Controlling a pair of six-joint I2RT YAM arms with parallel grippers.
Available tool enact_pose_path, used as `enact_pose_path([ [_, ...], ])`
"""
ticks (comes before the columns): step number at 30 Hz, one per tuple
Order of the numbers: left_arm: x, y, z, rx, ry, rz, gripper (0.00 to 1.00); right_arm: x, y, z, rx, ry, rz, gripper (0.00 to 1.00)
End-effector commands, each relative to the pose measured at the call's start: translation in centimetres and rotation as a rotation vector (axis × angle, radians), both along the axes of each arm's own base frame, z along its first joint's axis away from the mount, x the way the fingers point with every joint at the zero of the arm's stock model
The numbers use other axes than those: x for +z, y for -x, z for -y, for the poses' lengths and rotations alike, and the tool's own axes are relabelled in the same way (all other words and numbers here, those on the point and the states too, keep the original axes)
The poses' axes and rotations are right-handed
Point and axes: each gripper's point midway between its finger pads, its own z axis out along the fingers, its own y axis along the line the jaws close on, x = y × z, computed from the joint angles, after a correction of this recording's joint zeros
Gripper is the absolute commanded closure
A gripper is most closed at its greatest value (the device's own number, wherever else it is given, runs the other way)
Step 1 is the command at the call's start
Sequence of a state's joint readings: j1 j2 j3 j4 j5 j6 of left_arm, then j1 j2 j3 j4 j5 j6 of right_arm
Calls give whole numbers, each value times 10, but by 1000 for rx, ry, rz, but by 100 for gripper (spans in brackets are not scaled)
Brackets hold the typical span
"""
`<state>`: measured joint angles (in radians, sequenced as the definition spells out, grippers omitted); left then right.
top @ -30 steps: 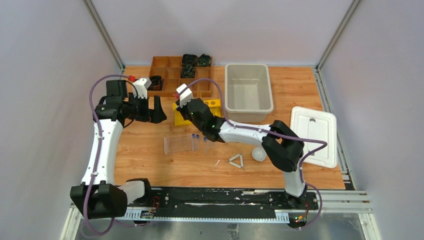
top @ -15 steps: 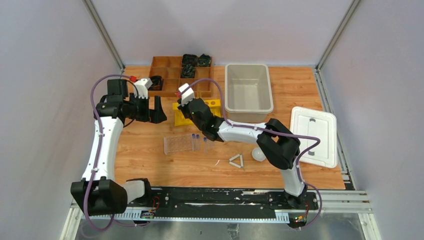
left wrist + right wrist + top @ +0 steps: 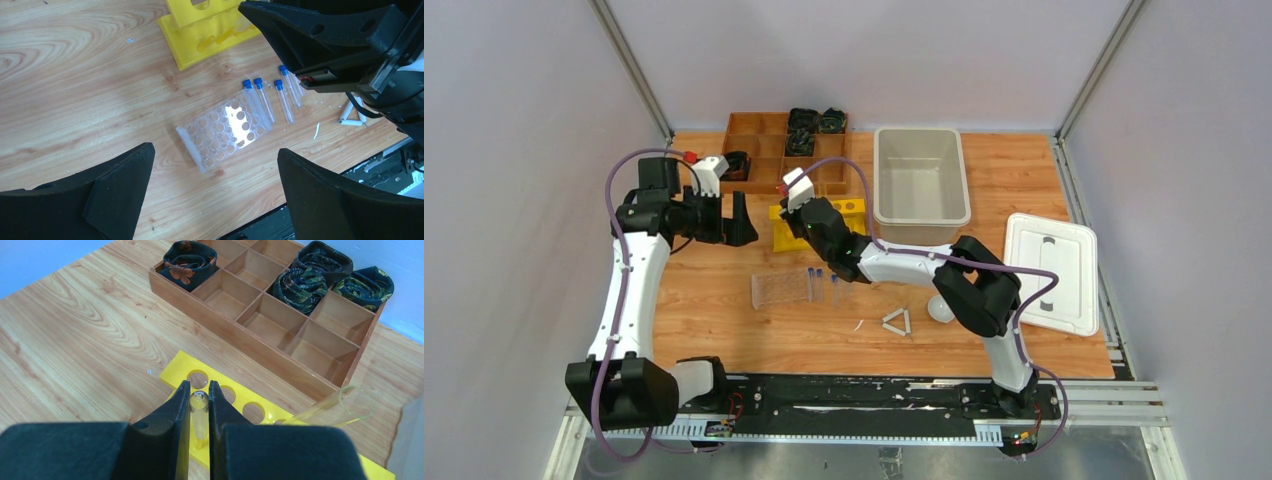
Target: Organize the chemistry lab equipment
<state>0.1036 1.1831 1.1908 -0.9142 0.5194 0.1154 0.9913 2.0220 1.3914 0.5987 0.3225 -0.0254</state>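
The right gripper [image 3: 199,390] is pinching a thin clear glass tube [image 3: 198,402] between nearly closed fingers, holding it upright with its rounded open top showing just above the fingertips. The tube's lower end is disappearing between the black pads, so whether it is sitting in a hole of the yellow rack [image 3: 175,372] below cannot be told. A second clear tube [image 3: 335,407] is leaning at an angle from near the rack's middle, its base out of sight.

The left gripper [image 3: 215,150] is hanging spread wide and gripping nothing, well to the left of the rack in the overhead view. Below it, four small blue-capped tubes [image 3: 265,100] are lying side by side on the table, just beside a clear plastic tray [image 3: 225,130] full of round holes. The right arm's black body is blocking the upper right of this view, and most of the white triangle [image 3: 352,117] is peeking out beneath it.

From above, the white round dish [image 3: 941,308] is lying half covered by the right arm's elbow, with the triangle near it on its left.

The table [image 3: 724,320] is showing orange wood grain, with pale grey walls and metal corner posts enclosing it. The wooden divided tray [image 3: 280,315] with dark coiled items [image 3: 307,282] is sitting just behind the rack; a beige bin [image 3: 921,185] and a white lid [image 3: 1052,270] are resting to the right.
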Motion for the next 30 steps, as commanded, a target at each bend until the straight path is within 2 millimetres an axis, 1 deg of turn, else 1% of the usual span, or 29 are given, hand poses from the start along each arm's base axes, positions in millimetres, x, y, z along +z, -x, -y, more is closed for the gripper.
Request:
enact_pose_path([
  [1, 18, -6, 1, -1, 21, 47, 0, -7, -9, 5, -25, -21, -6, 100],
  [5, 20, -7, 0, -1, 20, 53, 0, -11, -9, 4, -22, -14, -12, 100],
  [13, 16, -7, 0, -4, 21, 42, 0, -21, -7, 5, -28, -26, -42, 100],
  [23, 17, -6, 1, -10, 25, 45, 0, -31, -8, 4, -27, -12, -48, 100],
  [30, 16, -7, -1, -9, 13, 49, 0, -43, -10, 3, -31, -1, -56, 100],
])
